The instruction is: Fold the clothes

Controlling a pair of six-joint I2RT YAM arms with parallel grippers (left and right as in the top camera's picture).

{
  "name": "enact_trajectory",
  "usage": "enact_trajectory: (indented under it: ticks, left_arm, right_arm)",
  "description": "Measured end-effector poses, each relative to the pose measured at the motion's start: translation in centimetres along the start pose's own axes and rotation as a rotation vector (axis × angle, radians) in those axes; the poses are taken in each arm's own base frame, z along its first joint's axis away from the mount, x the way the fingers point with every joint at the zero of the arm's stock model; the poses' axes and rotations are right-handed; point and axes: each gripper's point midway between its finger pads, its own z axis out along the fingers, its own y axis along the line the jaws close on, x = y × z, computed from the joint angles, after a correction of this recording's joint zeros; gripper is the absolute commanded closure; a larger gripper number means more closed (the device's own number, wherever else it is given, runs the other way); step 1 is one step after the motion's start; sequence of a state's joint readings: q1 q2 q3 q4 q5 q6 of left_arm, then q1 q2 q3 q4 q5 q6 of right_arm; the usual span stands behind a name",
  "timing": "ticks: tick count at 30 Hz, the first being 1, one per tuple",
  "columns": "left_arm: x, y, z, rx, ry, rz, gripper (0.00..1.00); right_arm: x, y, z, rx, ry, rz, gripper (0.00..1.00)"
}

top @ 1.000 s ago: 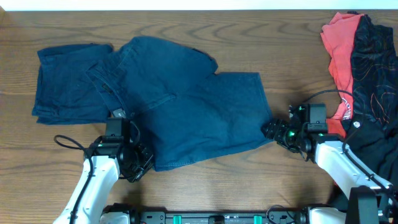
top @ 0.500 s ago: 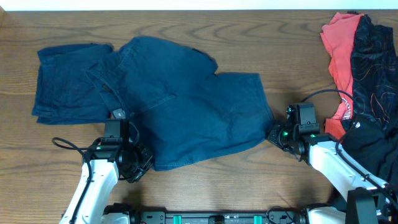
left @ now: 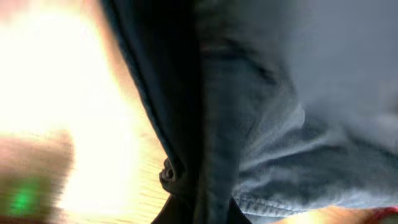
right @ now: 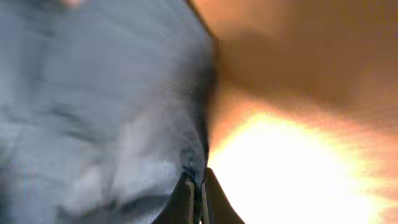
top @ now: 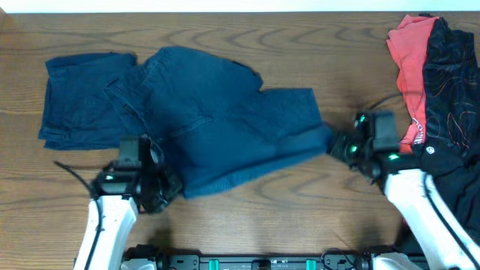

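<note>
Dark blue denim shorts [top: 225, 120] lie spread across the middle of the table. My left gripper [top: 168, 186] is shut on their near left corner. In the left wrist view the denim [left: 261, 124] hangs in folds from the left gripper [left: 199, 213]. My right gripper [top: 336, 144] is shut on the near right corner. In the right wrist view the right gripper [right: 200, 198] pinches the cloth edge [right: 124, 112] between thin closed jaws. The shorts' near edge is raised off the wood between the two grippers.
A folded blue garment [top: 81, 101] lies at the left, touching the shorts. A pile of red cloth [top: 409, 60] and black cloth [top: 450, 90] sits at the right edge, close beside my right arm. Bare wood [top: 262, 217] runs along the front.
The right gripper has shut on the shorts' right corner. Both grippers have moved away from the front edge, and the near hem has lifted and drawn back with them.
</note>
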State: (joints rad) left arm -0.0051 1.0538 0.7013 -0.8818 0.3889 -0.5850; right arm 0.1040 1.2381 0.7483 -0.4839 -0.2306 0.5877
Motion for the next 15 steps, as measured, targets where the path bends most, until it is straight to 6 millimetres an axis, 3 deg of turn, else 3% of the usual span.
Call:
enact_trajectory:
  ticks: [4,6,11,15]
  left_arm:
    - [-2.6,-5.3,-7.1,0.111,-0.153,0.172,0.94]
    - [-3.3,-7.7,-11.2,0.160,-0.227,0.244,0.94]
    - [-3.5,-12.2,-20.3,0.279,-0.410,0.387,0.94]
    - [-3.0,-14.8,-26.8,0.371,-0.564,0.471,0.94]
  right_arm:
    - [-5.7,4.8,-7.5,-0.083,-0.171,-0.083,0.99]
    - [-7.7,6.7,-11.4,-0.116,-0.247,-0.117,0.99]
    - [-10.9,10.7,-20.8,-0.188,-0.440,-0.211,0.99]
    - [-12.0,12.8,-27.2,-0.222,-0.575,-0.269,0.99]
